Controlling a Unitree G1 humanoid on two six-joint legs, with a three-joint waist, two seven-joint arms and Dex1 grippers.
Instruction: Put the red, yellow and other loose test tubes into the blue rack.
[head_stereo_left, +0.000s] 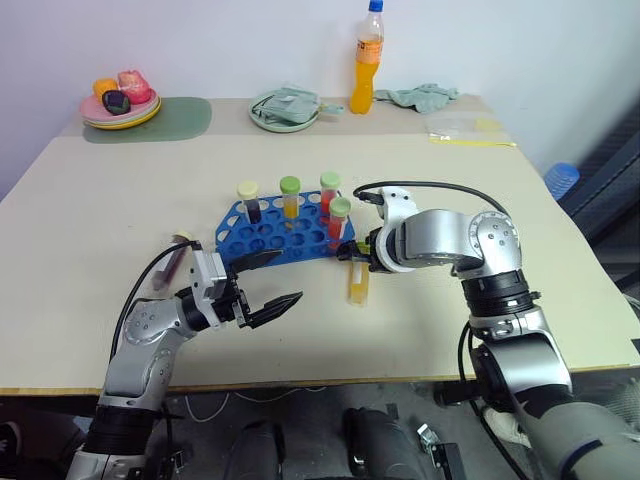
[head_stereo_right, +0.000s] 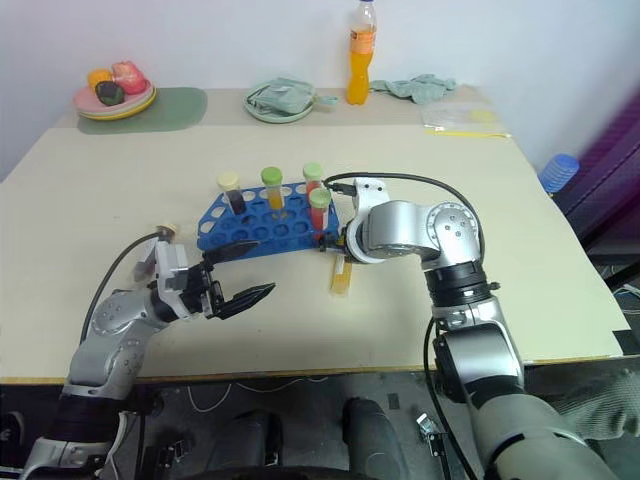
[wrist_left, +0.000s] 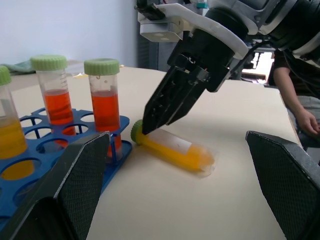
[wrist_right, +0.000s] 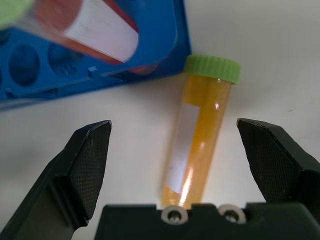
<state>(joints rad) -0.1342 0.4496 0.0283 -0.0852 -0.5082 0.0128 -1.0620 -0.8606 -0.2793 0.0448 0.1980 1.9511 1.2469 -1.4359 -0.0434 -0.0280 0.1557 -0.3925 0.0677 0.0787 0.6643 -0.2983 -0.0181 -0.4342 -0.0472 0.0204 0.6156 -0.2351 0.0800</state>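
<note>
Now lower your wide-open right tool (wrist_right: 175, 150) squarely astride the lying yellow tube (wrist_right: 200, 130), clear of the blue rack (head_stereo_left: 275, 232), then close mid-barrel; left tool (head_stereo_left: 270, 285) idles, fingers apart.

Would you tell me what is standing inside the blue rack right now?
The blue rack holds four upright capped tubes: one dark, one yellow, two red. Their lower ends are hidden in the holes.

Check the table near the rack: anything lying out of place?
Yes. A yellow-liquid clear plastic tube with green cap lies flat beside the blue plastic rack, between the open right gripper's fingers. A dark maroon tube lies left of the rack.
</note>
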